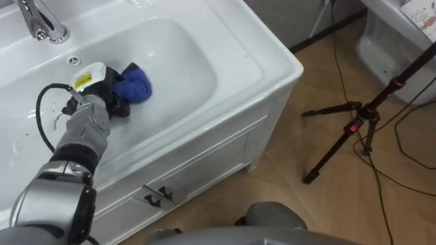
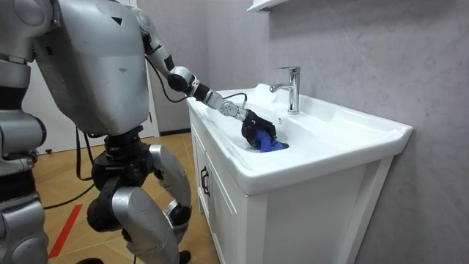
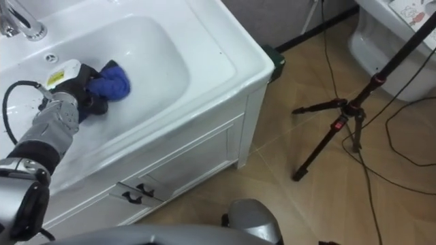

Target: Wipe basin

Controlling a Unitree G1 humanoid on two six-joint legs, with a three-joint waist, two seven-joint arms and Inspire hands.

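A white basin (image 1: 272, 62) is set in a white vanity, with a chrome tap (image 1: 43, 24) at its back. A bunched blue cloth (image 1: 134, 83) lies inside the bowl, close to the tap side. My left hand (image 1: 105, 95) reaches in from the lower left, and its dark fingers are curled round the near end of the cloth. In the room view I stand in front of the vanity, my left arm stretched over the rim, with the hand (image 2: 256, 128) and cloth (image 2: 271, 145) low in the bowl. The right eye view has the cloth (image 3: 109, 80) just right of the hand (image 3: 80, 94).
A black tripod (image 1: 354, 126) stands on the wooden floor to the right, with cables trailing round it. A white fixture (image 1: 395, 41) sits at the far right. The vanity's front has dark drawer handles (image 1: 158, 196). A small overflow hole (image 1: 73, 60) lies below the tap.
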